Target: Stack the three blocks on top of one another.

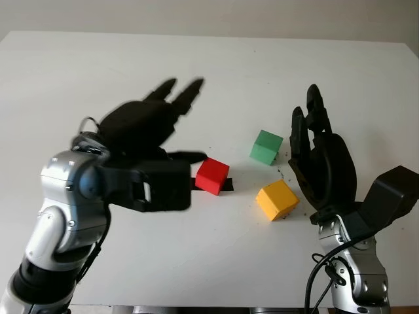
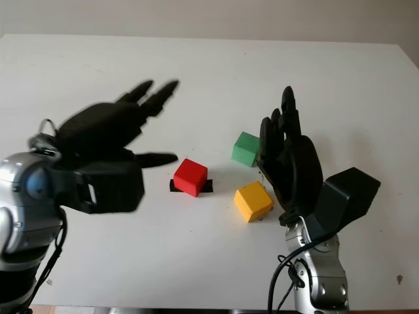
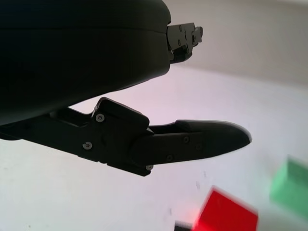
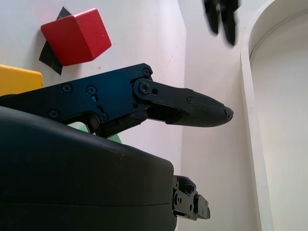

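Observation:
Three blocks lie apart on the white table (image 1: 98, 72). The red block (image 1: 212, 176) sits on a black mark in the middle. Behind it to the right is the green block (image 1: 266, 146), and the yellow block (image 1: 277, 199) lies nearer the front. My left hand (image 1: 160, 121) hovers open just left of the red block, its thumb pointing at it. To the right of the yellow and green blocks my right hand (image 1: 314, 137) stands open, palm toward them. The red block (image 4: 76, 36) and a yellow edge (image 4: 19, 79) also show in the right wrist view.
A small black mark (image 1: 226, 186) lies under the red block. The table's far edge (image 1: 209, 38) meets a pale wall. Bare white tabletop stretches to the left and behind the blocks.

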{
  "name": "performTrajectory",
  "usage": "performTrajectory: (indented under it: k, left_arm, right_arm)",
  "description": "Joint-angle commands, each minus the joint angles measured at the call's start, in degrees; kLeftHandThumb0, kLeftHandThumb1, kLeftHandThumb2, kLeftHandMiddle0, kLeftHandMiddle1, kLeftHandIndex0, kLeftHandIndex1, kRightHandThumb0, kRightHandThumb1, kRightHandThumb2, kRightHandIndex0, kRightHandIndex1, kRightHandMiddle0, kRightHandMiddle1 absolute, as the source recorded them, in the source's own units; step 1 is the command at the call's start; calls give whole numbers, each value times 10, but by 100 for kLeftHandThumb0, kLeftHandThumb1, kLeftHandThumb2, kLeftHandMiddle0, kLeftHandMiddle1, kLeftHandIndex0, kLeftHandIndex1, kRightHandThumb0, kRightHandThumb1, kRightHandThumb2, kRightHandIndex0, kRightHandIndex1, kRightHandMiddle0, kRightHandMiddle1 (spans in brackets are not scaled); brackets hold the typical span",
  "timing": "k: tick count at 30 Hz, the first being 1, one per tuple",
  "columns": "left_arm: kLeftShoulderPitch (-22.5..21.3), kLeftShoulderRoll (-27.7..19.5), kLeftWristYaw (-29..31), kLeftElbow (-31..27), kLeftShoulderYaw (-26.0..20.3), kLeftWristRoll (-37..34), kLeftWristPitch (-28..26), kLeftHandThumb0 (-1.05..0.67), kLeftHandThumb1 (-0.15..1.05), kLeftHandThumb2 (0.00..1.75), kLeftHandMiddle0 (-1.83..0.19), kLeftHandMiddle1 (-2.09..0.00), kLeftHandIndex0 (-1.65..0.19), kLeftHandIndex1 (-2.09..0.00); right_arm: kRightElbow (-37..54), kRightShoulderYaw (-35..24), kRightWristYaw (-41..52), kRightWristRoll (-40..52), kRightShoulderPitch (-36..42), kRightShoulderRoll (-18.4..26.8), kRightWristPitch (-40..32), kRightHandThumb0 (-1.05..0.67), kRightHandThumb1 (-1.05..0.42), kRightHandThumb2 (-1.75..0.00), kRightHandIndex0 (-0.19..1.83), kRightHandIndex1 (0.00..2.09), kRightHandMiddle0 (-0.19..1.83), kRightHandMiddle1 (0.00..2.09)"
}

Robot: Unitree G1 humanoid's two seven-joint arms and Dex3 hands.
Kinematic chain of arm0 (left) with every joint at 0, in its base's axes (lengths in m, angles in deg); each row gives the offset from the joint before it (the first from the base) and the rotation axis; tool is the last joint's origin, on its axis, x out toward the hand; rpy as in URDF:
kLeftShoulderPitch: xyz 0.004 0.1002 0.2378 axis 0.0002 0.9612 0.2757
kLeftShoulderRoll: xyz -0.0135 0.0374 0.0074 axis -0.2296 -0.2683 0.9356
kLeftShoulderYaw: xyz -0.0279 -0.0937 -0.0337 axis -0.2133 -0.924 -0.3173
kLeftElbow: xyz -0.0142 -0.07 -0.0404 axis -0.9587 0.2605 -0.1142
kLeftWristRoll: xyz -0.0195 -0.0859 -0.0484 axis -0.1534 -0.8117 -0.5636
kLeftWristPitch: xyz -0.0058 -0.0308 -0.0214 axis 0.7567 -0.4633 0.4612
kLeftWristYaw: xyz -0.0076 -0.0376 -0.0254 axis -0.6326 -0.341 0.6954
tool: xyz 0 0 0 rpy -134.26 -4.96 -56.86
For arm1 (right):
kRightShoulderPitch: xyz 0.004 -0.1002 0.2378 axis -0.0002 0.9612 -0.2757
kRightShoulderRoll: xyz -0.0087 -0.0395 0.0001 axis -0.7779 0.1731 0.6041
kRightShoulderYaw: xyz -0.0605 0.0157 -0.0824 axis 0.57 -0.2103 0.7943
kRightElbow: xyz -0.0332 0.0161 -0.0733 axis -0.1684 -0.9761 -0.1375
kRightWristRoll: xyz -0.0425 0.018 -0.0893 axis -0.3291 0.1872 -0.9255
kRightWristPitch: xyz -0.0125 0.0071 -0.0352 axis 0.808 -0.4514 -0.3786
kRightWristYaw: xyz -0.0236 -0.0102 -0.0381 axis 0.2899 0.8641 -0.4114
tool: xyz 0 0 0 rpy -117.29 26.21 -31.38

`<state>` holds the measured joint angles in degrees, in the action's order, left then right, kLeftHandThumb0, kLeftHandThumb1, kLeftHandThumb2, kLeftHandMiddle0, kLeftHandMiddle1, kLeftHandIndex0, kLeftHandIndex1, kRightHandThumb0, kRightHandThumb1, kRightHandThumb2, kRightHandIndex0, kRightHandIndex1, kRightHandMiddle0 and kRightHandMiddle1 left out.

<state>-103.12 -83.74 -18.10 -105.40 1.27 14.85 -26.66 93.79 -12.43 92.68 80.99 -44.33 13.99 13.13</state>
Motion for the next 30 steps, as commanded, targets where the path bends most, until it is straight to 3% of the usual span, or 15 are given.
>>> performTrajectory:
  k: [1, 8, 10, 14, 19, 25, 30]
  left_arm:
    - [19, 25, -37, -16, -41, -43, -6, -84, 105, 59, 19, 0, 19, 0]
    - [85, 105, -219, 26, -121, -189, 76, -73, 105, 62, 15, -5, 13, -5]
    - [104, 125, -257, 52, -141, -238, 112, -71, 105, 62, 14, -5, 12, -5]
    - [139, 146, -277, 80, -178, -344, 138, -70, 105, 60, 11, -7, 10, -6]
    - [174, 143, -273, 115, -207, -448, 173, -70, 105, 62, 9, -6, 8, -7]
    - [207, 146, -304, 109, -182, -454, 205, -74, 105, 68, 9, -6, 10, -6]
    - [215, 149, -323, 119, -148, -442, 251, -76, 105, 66, 13, -4, 11, -5]
  right_arm:
    - [8, -12, 7, 8, -12, 17, -6, -66, -105, -58, -19, 0, -19, 0]
    - [16, -33, 37, -30, -38, 100, -5, -65, -105, -53, -19, 0, -17, 2]
    - [-8, -44, 71, -54, -47, 149, 52, -67, -105, -42, -19, 0, -12, 5]
    - [-27, -67, 119, -108, -54, 245, 114, -72, -101, -11, -18, 1, 1, 10]
    - [-15, -102, 193, -102, -65, 336, 130, -66, -90, -3, -13, 5, 18, 14]
    - [-25, -112, 272, -163, -70, 456, 242, -72, -88, -5, -7, 7, 34, 14]
    - [-15, -109, 307, -195, -65, 509, 290, -73, -84, -5, -6, 6, 39, 12]
